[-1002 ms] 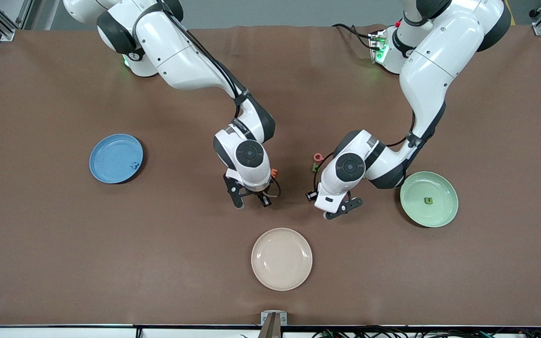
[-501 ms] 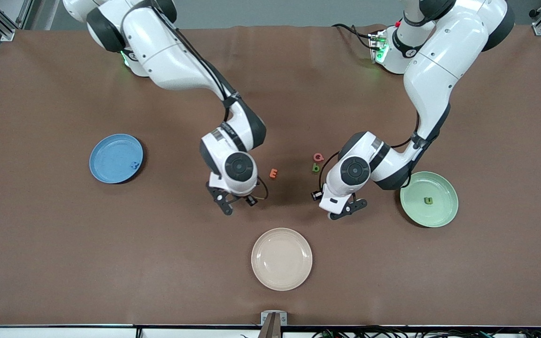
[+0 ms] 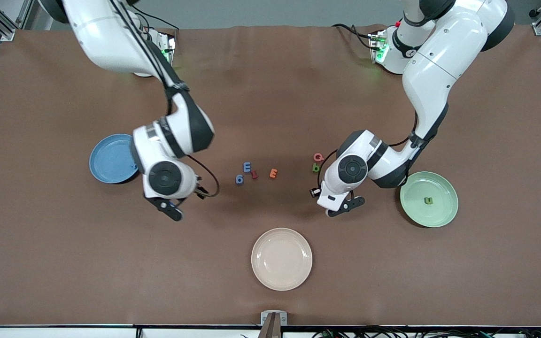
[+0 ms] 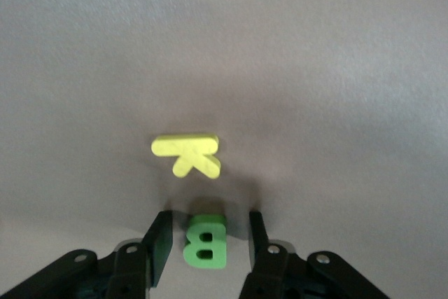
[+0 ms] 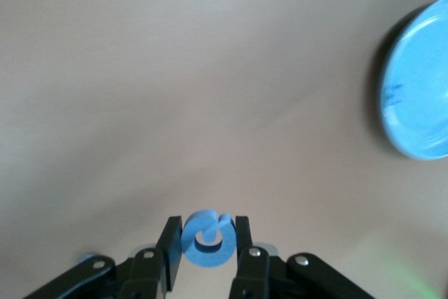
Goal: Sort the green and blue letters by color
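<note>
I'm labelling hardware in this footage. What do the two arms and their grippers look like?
Both arms are glossy white with dark grey joints and round dark caps at the wrists. Thin black cables run along them. The left gripper and right gripper have black fingers with silver screws.

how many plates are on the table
3. The blue plate lies toward the right arm's end of the table; the green plate toward the left arm's end; the beige plate between them, nearest the front camera. None seems hidden.
</note>
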Action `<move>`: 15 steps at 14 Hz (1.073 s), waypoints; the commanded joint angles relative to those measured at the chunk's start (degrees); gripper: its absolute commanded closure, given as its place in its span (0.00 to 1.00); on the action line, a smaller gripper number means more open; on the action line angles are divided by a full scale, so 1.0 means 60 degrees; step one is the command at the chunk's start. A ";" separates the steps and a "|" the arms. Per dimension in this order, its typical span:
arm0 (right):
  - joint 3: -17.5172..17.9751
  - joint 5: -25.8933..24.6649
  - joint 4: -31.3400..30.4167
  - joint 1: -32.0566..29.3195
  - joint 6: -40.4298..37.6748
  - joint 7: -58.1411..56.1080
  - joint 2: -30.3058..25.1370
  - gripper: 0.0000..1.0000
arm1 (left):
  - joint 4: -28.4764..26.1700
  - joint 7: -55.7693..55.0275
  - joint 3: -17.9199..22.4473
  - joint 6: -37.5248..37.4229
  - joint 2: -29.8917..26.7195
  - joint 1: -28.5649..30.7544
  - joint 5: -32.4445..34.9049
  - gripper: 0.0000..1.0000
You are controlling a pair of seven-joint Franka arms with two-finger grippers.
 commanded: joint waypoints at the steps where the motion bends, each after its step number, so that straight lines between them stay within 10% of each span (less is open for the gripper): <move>1: 0.0148 -0.0047 -0.3599 -0.0720 0.1078 -0.1591 -0.2615 1.00 | -0.0596 -0.0031 -0.0132 0.0027 -0.0492 0.0172 0.0013 0.57; 12: 0.0133 -0.0443 -0.8587 -0.3270 0.4697 -0.5258 -0.5170 0.98 | -0.0144 0.0422 -0.0234 -0.0075 -0.1004 0.0655 0.0056 0.98; 14: 0.0133 -0.0443 -0.8720 -0.3417 0.4846 -0.5522 -0.5156 0.76 | 0.0003 0.0510 -0.0234 -0.0075 -0.1180 0.0904 0.0056 0.98; 15: 0.0133 -0.0443 -0.8720 -0.3520 0.4831 -0.5537 -0.5141 0.48 | -0.0011 0.0670 -0.0220 -0.0075 -0.1253 0.1021 0.0056 0.98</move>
